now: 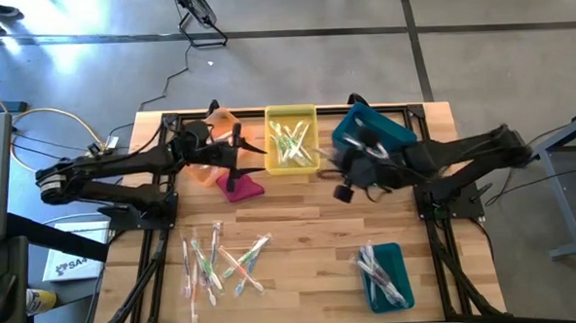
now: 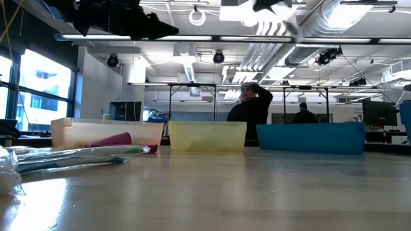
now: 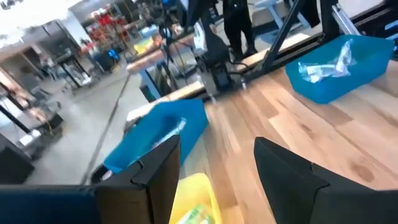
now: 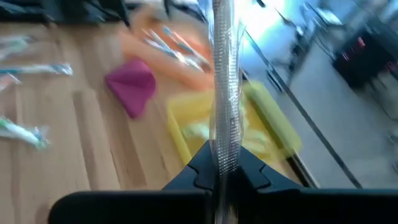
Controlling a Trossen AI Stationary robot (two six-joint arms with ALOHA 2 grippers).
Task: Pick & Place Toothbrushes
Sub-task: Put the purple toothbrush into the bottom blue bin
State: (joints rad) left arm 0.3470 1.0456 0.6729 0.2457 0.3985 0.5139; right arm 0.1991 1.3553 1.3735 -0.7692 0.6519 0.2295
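Toothbrushes lie in several places on the wooden table (image 1: pixel 310 229). One wrapped toothbrush (image 4: pixel 225 93), clear and crinkly, stands up out of the right gripper (image 4: pixel 222 171), whose fingers are clenched on it; in the high view that gripper (image 1: pixel 370 150) hangs over the near edge of the large teal bin (image 1: pixel 372 131) at the back right. A loose pile of toothbrushes (image 1: pixel 222 262) in white, green, pink and orange is scattered on the front left of the table. More of them fill the yellow bin (image 1: pixel 292 137) at the back centre, a few lie in the orange bin (image 1: pixel 221 145) to its left, and a handful in clear wrappers rest in the small teal bin (image 1: pixel 386 276) near the front right.

The left gripper (image 3: pixel 214 171) has its two dark fingers spread apart with nothing between them; seen from above, it (image 1: pixel 237 156) hovers over the back of the table between the orange bin and the yellow bin, the left arm partly covering the orange one. A magenta cloth lump (image 1: pixel 240 188) sits just in front of the orange bin, close beside that gripper.

From table height the three back bins stand in a row, orange, yellow, teal, and a person (image 2: pixel 250 109) stands in the room behind them. Cables (image 1: pixel 33 124) trail on the floor off the table's left side.
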